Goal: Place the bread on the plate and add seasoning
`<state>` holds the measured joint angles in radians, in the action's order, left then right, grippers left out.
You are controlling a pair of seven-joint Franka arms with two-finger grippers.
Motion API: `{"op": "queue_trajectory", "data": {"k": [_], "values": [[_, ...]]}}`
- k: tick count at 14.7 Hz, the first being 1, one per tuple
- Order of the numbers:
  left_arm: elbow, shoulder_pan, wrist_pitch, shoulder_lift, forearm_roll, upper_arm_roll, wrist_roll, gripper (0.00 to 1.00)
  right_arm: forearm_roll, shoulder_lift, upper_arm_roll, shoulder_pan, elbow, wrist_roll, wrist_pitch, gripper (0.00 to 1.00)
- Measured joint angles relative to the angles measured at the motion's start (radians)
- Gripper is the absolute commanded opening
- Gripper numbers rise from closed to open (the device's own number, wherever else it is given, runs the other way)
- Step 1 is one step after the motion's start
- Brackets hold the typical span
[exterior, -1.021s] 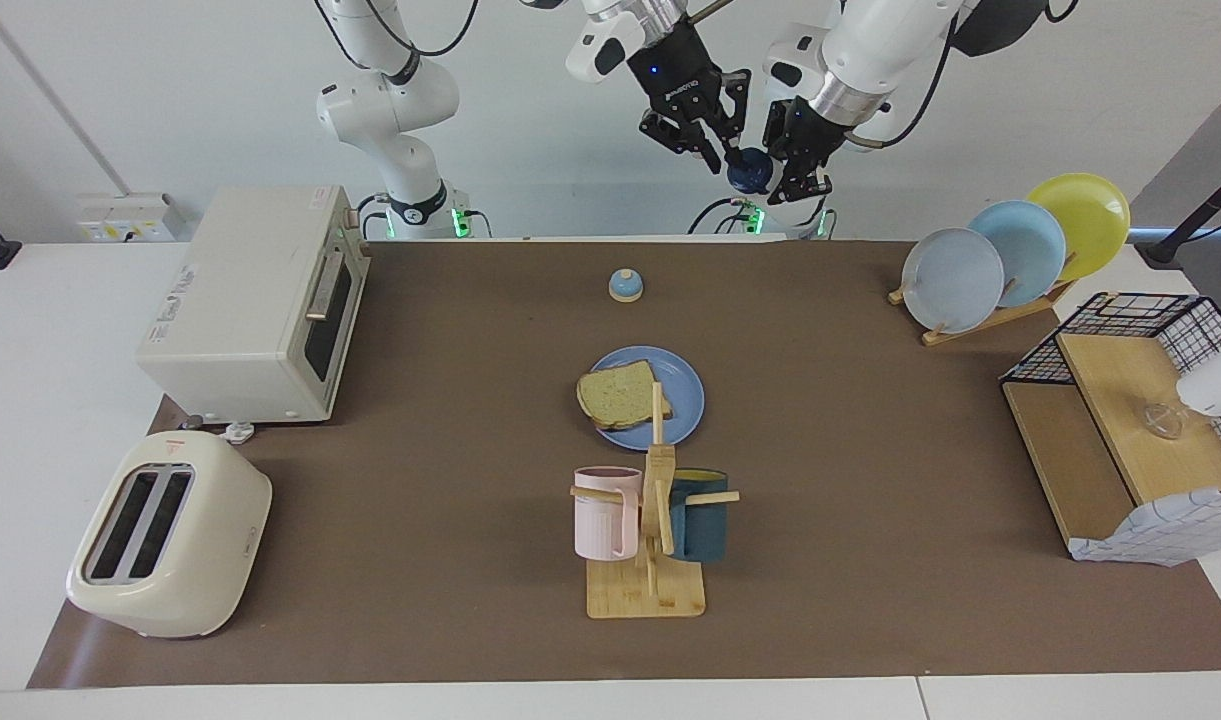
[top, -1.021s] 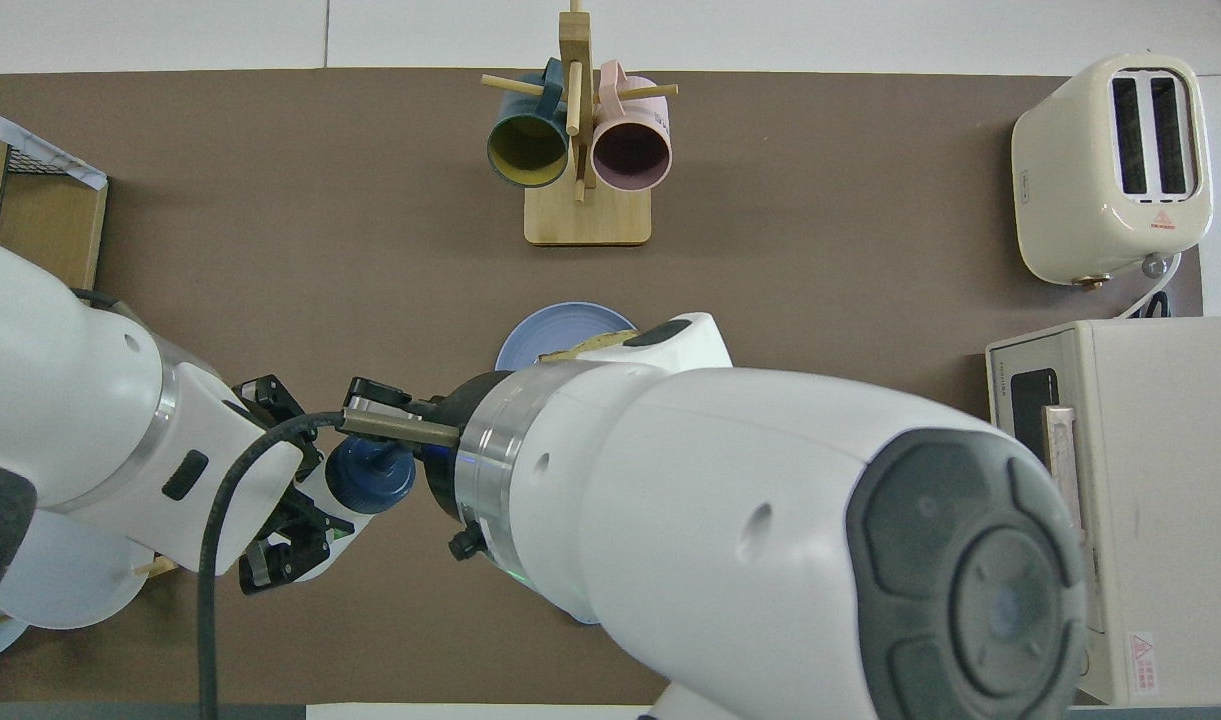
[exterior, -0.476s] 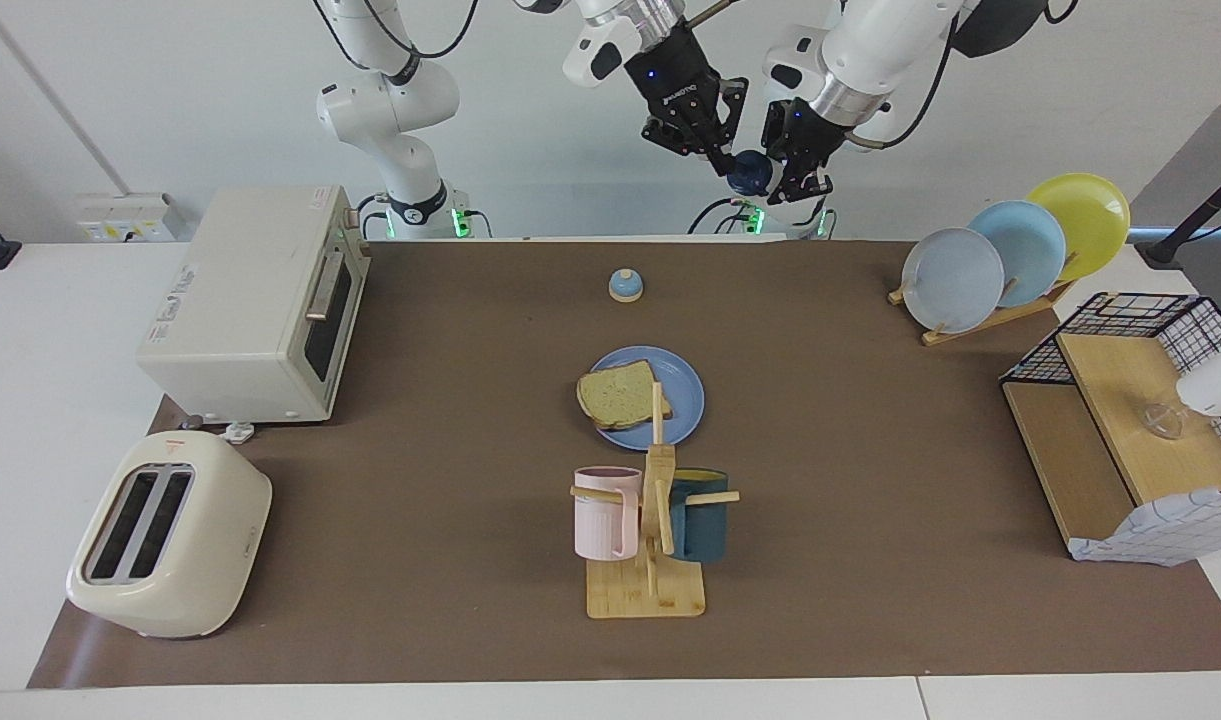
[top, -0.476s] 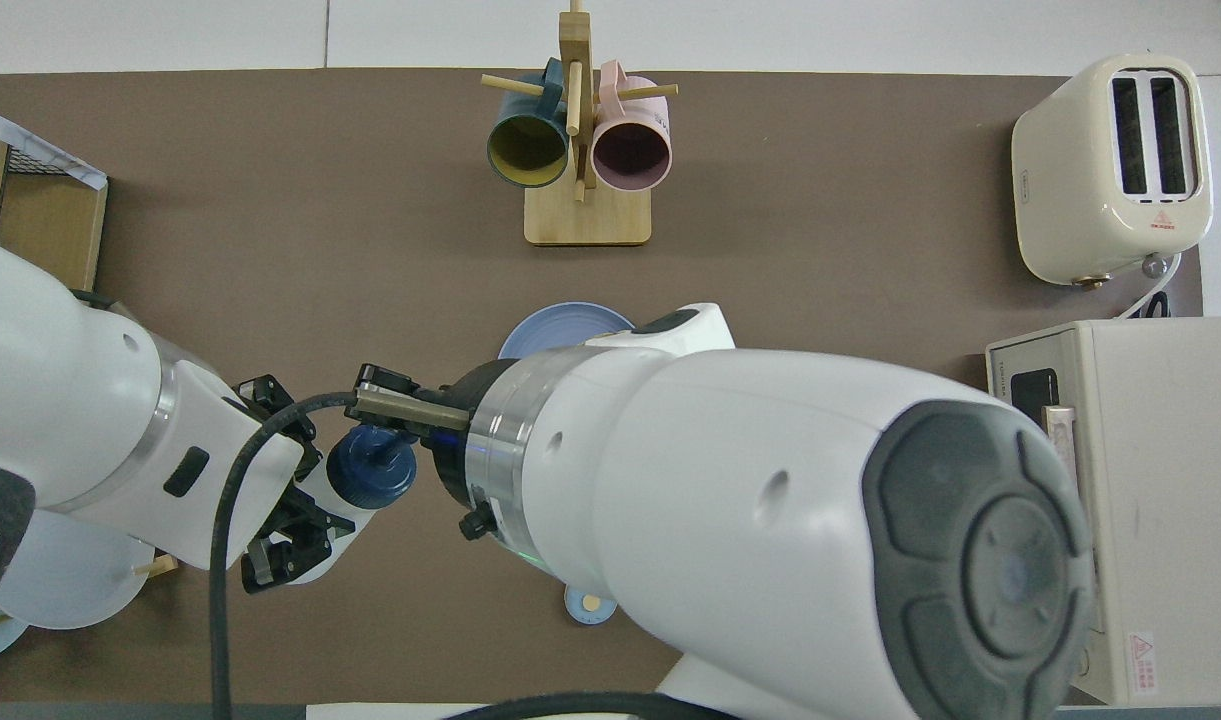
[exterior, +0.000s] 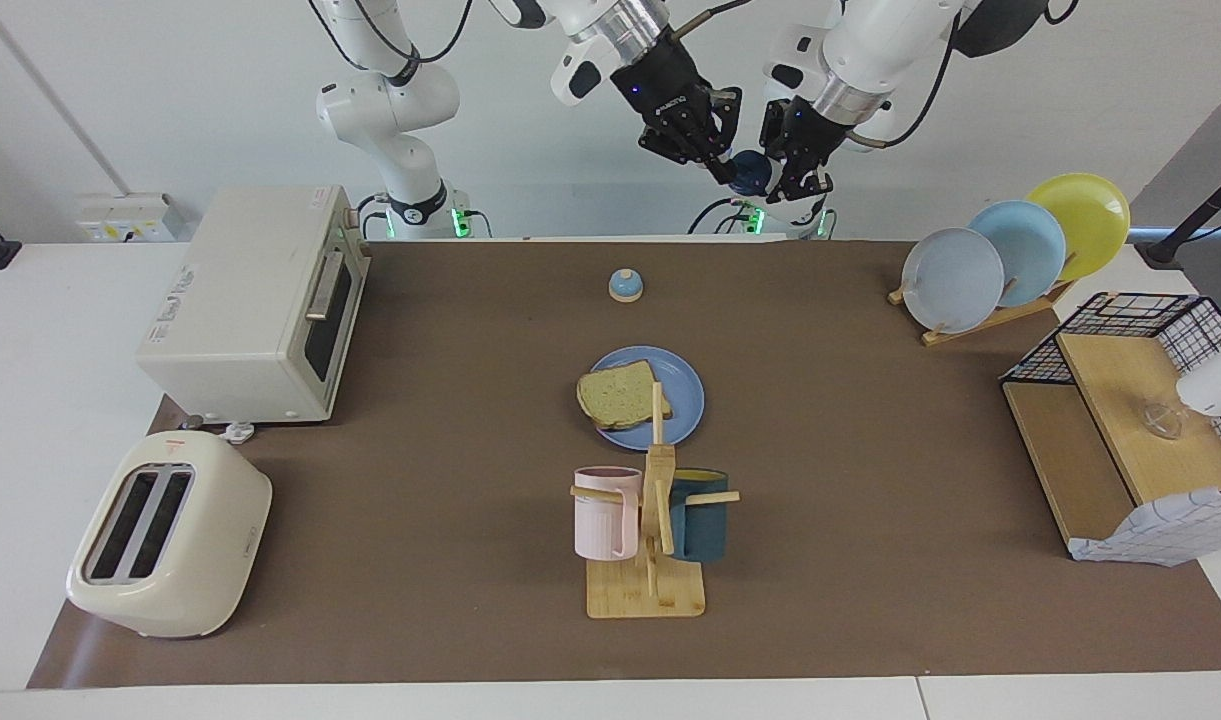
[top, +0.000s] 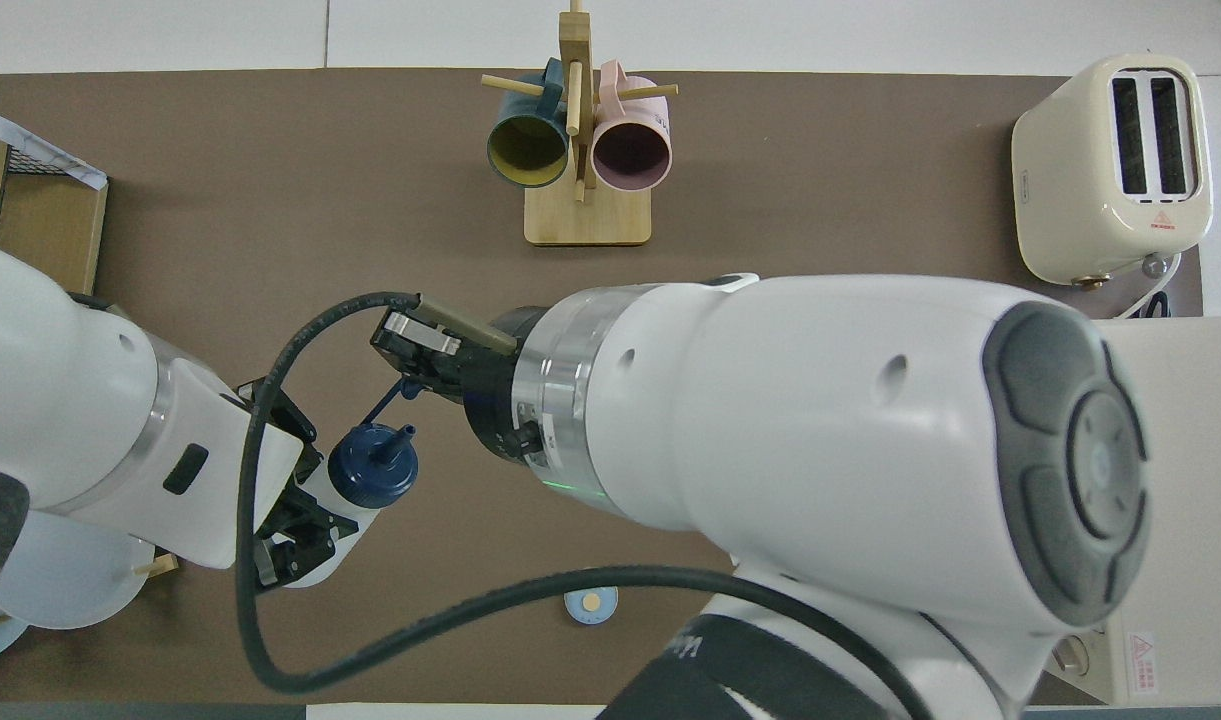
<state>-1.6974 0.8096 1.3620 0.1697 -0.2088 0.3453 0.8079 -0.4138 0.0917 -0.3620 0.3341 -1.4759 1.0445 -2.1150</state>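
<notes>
Brown mat [exterior: 870, 450], toaster's [exterior: 168, 535] red warning triangle

**Room around the plate**

The plate [exterior: 682, 400] with bread [exterior: 618, 396] sits mid-desk, hidden from above by my right arm. In the facing view, the mug rack [exterior: 654, 520] crowds it at 6 o'clock and the bell [exterior: 625, 286] stands well clear at 12. Bare mat [exterior: 450, 400] at 3 and 9.
</notes>
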Motion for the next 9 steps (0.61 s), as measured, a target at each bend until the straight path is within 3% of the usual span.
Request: {"op": "queue_trajectory", "data": {"k": [1, 2, 3, 4, 9], "values": [[0.0, 0.0, 0.0, 0.0, 0.0, 0.0, -0.001, 0.1, 0.001, 0.0, 0.0, 0.0, -0.001, -0.029, -0.002, 0.0], [0.0, 0.0, 0.0, 0.001, 0.0, 0.0, -0.001, 0.1, 0.001, 0.0, 0.0, 0.0, -0.003, -0.068, -0.002, 0.43], [0.0, 0.0, 0.0, 0.001, 0.0, 0.0, -0.002, 0.1, 0.001, 0.0, 0.001, 0.0, -0.007, -0.102, -0.003, 0.96], [0.0, 0.0, 0.0, 0.001, 0.0, 0.0, -0.002, 0.1, 0.002, 0.0, 0.002, -0.002, -0.012, -0.123, -0.007, 1.0], [0.0, 0.0, 0.0, 0.001, 0.0, 0.001, -0.007, 0.12, 0.068, -0.001, 0.005, -0.052, -0.02, -0.234, -0.001, 1.0]]}}
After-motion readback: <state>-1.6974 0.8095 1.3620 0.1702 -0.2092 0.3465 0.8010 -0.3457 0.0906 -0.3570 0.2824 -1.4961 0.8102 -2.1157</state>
